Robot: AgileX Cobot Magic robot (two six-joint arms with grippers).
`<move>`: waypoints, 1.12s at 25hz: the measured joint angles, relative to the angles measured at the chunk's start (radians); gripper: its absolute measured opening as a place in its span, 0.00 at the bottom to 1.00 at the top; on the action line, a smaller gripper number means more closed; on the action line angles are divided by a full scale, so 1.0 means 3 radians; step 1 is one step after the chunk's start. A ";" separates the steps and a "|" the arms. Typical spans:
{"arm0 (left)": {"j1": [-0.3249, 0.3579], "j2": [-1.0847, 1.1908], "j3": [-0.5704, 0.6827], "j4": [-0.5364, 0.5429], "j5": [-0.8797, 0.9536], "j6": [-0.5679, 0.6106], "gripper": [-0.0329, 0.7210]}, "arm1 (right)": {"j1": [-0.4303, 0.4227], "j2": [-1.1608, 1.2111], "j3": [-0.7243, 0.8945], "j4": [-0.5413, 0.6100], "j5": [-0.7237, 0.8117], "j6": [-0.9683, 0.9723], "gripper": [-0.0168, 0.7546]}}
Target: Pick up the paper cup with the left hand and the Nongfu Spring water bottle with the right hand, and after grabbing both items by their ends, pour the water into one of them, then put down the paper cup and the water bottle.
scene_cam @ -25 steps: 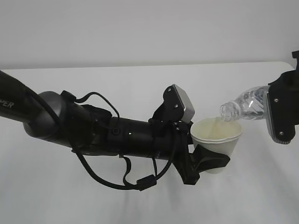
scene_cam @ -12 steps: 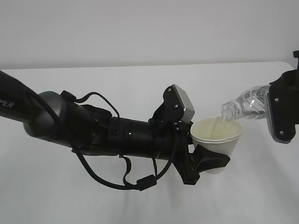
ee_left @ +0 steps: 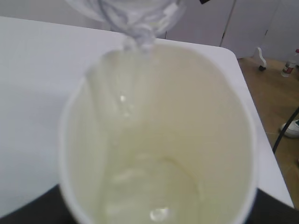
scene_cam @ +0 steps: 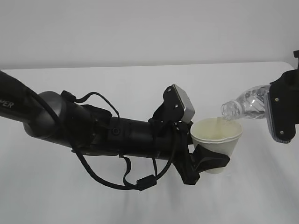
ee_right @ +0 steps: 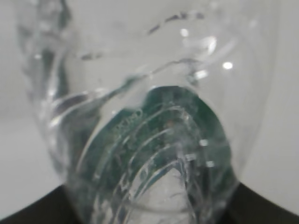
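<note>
Item: my left hand [scene_cam: 205, 164] — jaws part-way open and clamped around the lower wall of the paper cup [scene_cam: 217, 140], which I hold upright above the white table [scene_cam: 140, 79].

Item: the paper cup [ee_left: 159, 140] — rim squeezed slightly out of round; the left wrist view shows its cream inside wet, with some clear water [ee_left: 140, 186] pooled at the bottom.

Item: my right hand [scene_cam: 280, 112] — to the right of the cup and a little higher, jaws at middling width, closed on the base end of the Nongfu Spring water bottle [scene_cam: 245, 103].

Item: the bottle [ee_right: 149, 140] — tipped neck-down toward the cup, open mouth just over the cup's far rim; a thin stream runs into the cup.
</note>
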 joint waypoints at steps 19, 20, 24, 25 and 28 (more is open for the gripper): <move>0.0000 0.0000 0.0000 0.0000 0.0000 0.0000 0.59 | 0.0032 0.0000 0.0000 0.0006 0.0087 -0.0018 0.50; 0.0000 0.0000 0.0000 0.0000 0.0000 0.0000 0.59 | 0.0032 0.0000 0.0000 0.0006 0.0096 -0.0017 0.50; 0.0000 0.0000 0.0000 0.0000 0.0000 0.0000 0.59 | 0.0032 0.0000 0.0000 0.0006 0.0111 -0.0017 0.50; 0.0000 0.0000 0.0000 0.0000 0.0000 0.0000 0.59 | 0.0032 0.0000 0.0000 0.0006 0.0111 -0.0017 0.50; 0.0000 0.0000 0.0000 0.0000 0.0000 0.0000 0.59 | 0.0032 0.0000 0.0000 0.0006 0.0111 -0.0017 0.50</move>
